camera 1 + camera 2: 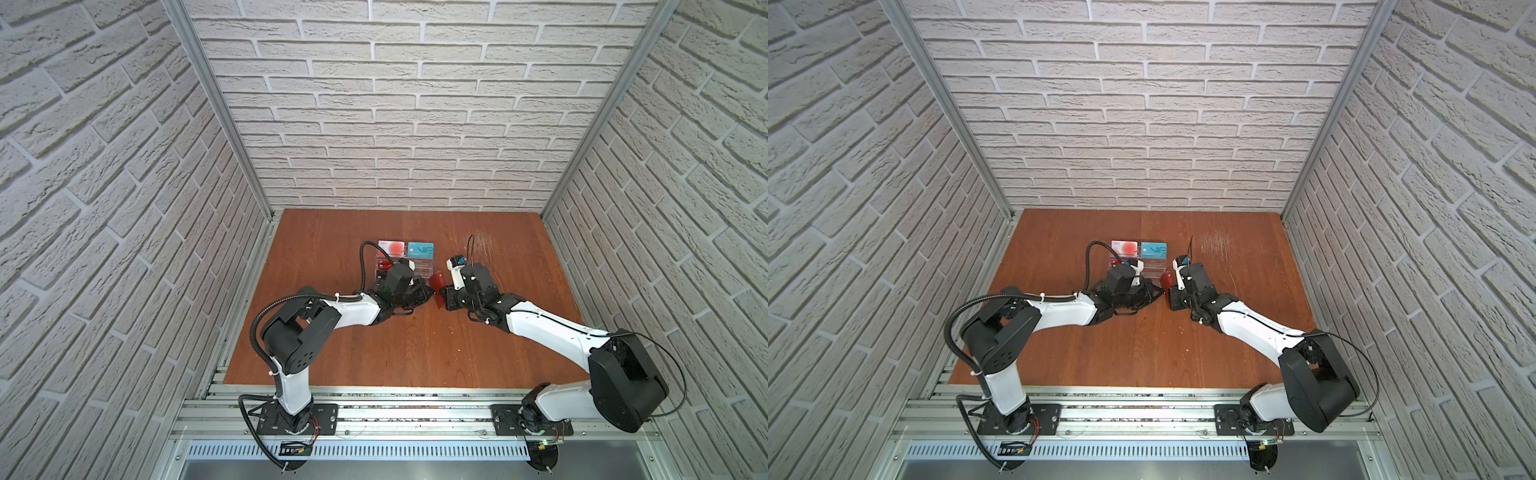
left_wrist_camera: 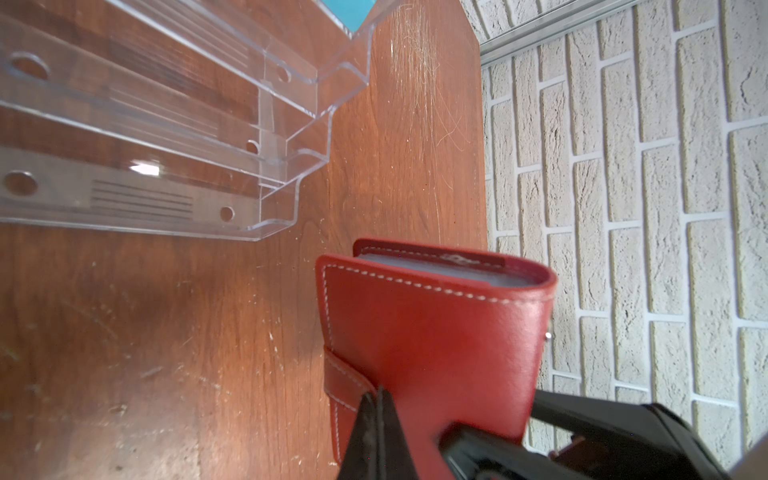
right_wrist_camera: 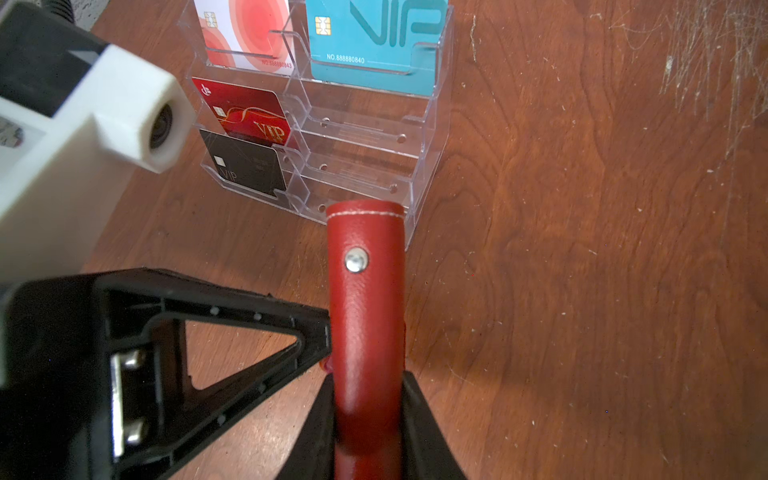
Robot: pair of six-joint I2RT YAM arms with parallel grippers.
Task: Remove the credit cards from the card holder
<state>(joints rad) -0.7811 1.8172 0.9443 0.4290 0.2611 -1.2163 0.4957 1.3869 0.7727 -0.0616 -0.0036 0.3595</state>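
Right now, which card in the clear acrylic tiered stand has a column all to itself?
The teal rectangular plastic card lettered VIP; the white card with red circles, the glossy red card and the black card stack down the neighbouring column.

Stand [image 3: 432,124] just behind card holder [image 3: 365,291], perhaps apart.

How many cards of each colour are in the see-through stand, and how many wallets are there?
White-and-red card: 1
Teal card: 1
Red card: 1
Black card: 1
Wallet: 1
Total: 5 (4 cards and 1 wallet)
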